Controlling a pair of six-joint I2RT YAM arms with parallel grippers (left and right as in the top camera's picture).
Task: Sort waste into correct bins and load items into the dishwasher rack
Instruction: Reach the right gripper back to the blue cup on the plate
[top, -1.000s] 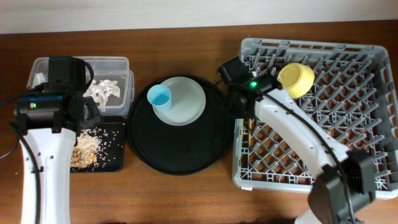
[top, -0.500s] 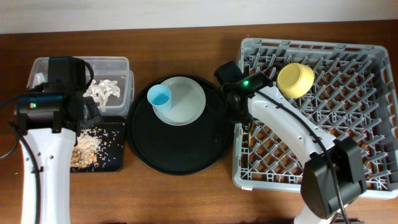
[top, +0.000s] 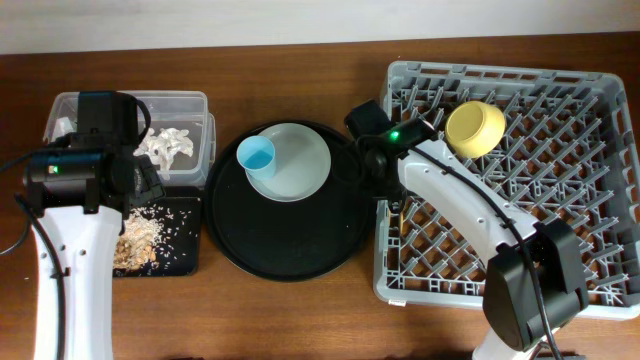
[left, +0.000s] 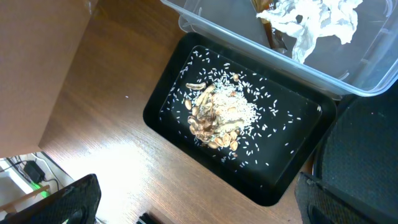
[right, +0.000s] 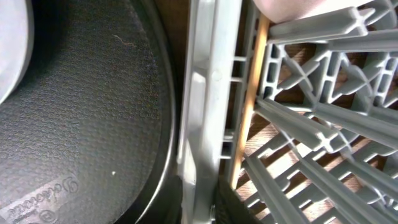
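My left gripper (left: 199, 214) is open and empty above the table in front of the shallow black tray (left: 161, 112), which holds beige food scraps (left: 217, 115). The clear tub (left: 205, 25) behind it holds white tissue (left: 317, 18) and a brown wrapper (left: 273, 34). My right gripper (right: 205, 199) has its fingers close together astride the grey rack's left wall (right: 199, 93). A wooden chopstick (right: 249, 93) lies just inside that wall, and the yellow bowl's edge (right: 292, 5) shows above it. The yellow bowl (top: 475, 128) sits in the rack (top: 600, 200).
The large round black tray (top: 290, 240) lies between the bins and the rack. It carries the pale plate (top: 305, 165) with the light-blue cup (top: 256, 154) on it. The right arm (top: 450, 195) reaches across the rack's left half.
The right wrist has moved down at the rack's left wall, its fingers closing. The left arm and all the objects have not moved.
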